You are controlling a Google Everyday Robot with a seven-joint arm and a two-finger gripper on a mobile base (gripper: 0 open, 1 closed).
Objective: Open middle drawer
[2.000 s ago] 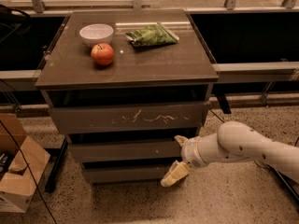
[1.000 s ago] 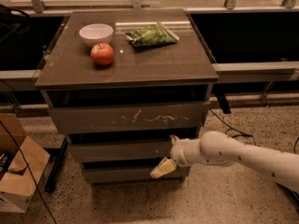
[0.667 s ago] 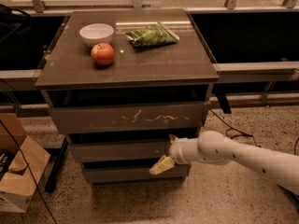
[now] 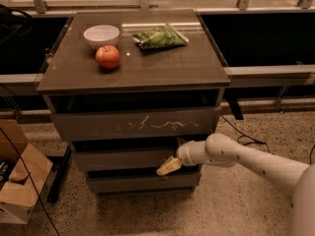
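Camera view puts the middle drawer (image 4: pixel 123 159) in front of us, between the scratched top drawer (image 4: pixel 135 124) and the bottom drawer (image 4: pixel 142 182) of the bench (image 4: pixel 147 73). We see its plain front with a dark gap above it. The gripper (image 4: pixel 169 166) is against the right part of that front, at its lower edge and short of the bench's right edge. It points left and slightly down. It is fully open, and has hold of nothing. The white arm (image 4: pixel 246 161) reaches in from the lower right, past the bench's front right corner.

On the bench top, the red apple (image 4: pixel 108 56) sits toward the left edge, with the white bowl (image 4: pixel 101 35) just behind it near the back left corner. A green bag (image 4: pixel 159 37) lies by the back edge, right of the middle. On the floor left of the bench stands a cardboard box (image 4: pixel 19 181).
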